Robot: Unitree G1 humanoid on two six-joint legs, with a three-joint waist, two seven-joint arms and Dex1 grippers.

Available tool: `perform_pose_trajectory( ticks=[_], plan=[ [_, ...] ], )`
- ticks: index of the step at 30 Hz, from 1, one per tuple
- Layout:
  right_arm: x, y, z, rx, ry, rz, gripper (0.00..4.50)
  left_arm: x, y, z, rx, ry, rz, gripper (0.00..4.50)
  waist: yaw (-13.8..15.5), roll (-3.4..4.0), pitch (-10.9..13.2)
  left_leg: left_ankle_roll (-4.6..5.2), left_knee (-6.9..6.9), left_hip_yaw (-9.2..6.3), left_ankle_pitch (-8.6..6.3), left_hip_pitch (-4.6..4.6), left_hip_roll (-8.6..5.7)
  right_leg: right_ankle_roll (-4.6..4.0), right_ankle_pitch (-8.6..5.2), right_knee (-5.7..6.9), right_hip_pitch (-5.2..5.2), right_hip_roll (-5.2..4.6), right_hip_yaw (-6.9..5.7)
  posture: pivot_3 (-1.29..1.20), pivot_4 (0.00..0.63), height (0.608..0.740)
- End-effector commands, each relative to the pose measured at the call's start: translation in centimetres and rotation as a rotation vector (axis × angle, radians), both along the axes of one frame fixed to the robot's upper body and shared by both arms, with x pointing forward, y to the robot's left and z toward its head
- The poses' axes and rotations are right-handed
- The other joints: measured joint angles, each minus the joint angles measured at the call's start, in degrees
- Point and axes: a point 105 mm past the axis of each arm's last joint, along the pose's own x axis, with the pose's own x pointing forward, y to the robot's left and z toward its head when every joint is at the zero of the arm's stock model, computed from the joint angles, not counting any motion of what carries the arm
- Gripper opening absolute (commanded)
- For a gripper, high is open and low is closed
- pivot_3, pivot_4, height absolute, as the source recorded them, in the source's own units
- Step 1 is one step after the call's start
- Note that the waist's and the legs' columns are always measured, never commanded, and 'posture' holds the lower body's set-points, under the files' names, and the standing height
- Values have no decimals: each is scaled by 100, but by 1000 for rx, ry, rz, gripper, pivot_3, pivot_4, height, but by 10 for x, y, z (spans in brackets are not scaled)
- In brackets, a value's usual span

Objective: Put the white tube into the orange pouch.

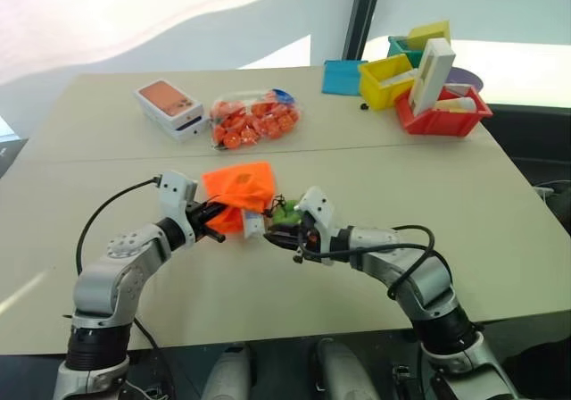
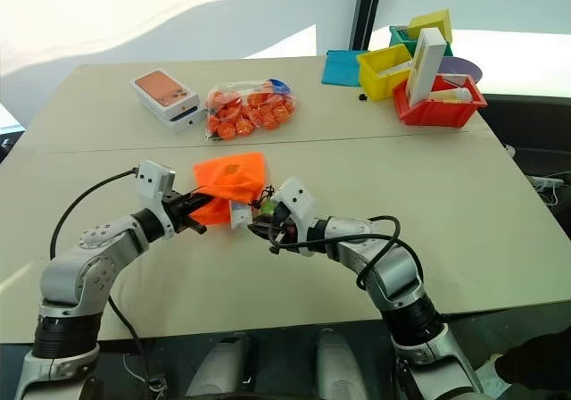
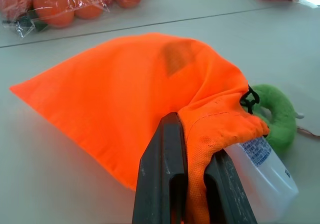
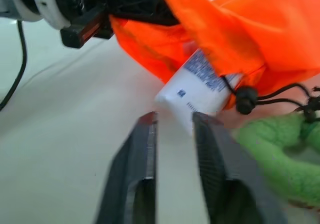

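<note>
The orange pouch (image 1: 239,186) lies near the middle of the table, its mouth turned toward me. My left gripper (image 3: 195,134) is shut on the rim of that mouth. The white tube (image 4: 197,86), with blue print, is partly inside the pouch and its end sticks out of the mouth. A green plush ring on a black cord lies beside the opening. Just short of the tube's exposed end is my right gripper (image 4: 174,118), its fingers a narrow gap apart with nothing between them.
Behind the pouch lie a clear bag of orange pieces (image 1: 254,121) and a white box with an orange top (image 1: 169,108). At the far right stand a red bin (image 1: 442,114) holding a tall white box (image 1: 431,77), a yellow bin (image 1: 385,80) and a blue cloth (image 1: 342,76).
</note>
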Motion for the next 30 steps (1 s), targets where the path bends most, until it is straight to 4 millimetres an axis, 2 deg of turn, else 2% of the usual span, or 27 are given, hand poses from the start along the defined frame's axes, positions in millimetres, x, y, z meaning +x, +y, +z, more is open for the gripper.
perform_pose_trajectory(
  ticks=[1, 7, 12, 15, 20, 25, 30],
  plan=[
    [-1, 14, 4, 0, 10, 37, 32, -1, -1, 15, -29, -60, -14, 0, -3, 0, 0, 0, 0, 0, 0, 0, 0, 0, 0, 0, 0, 0, 0, 0, 150, 740],
    [16, 25, -6, -41, 0, -31, 32, -4, -1, 17, -36, -64, -16, 0, 5, 0, 0, 0, 1, 1, 0, -1, -1, 0, 0, -1, 0, -1, 0, 0, 150, 740],
    [49, 20, 4, -1, -122, -238, 32, -12, -1, 14, -25, -60, -37, 0, -12, 0, 0, 0, -2, 3, 0, -2, 0, 0, 1, -1, -5, -1, 2, 0, 150, 740],
    [56, 19, 12, 38, -169, -287, 32, -17, -1, 9, -7, -48, -53, 0, -3, 0, 0, 0, -5, 3, 0, -2, 0, 0, 0, 0, -6, -1, 2, 0, 150, 740],
    [57, 19, 21, 106, -196, -328, 32, -25, 3, -6, 89, -24, -82, 0, -19, 0, 0, 0, -10, 6, 0, -2, 1, -1, 0, -1, -9, 0, 5, 0, 150, 740],
    [49, 23, 20, 112, -193, -293, 32, -24, 6, -10, 140, -36, -79, 0, -4, 0, 0, 0, -11, 6, 0, -2, 1, -18, -9, -2, -9, -3, 6, 0, 150, 740],
    [41, 18, 16, 65, -208, -233, 32, -10, 2, 13, 73, -118, -44, 0, 11, 0, 0, 0, -9, 6, 0, -2, 1, -18, -10, -2, -7, -4, 5, 0, 150, 740]
  ],
)
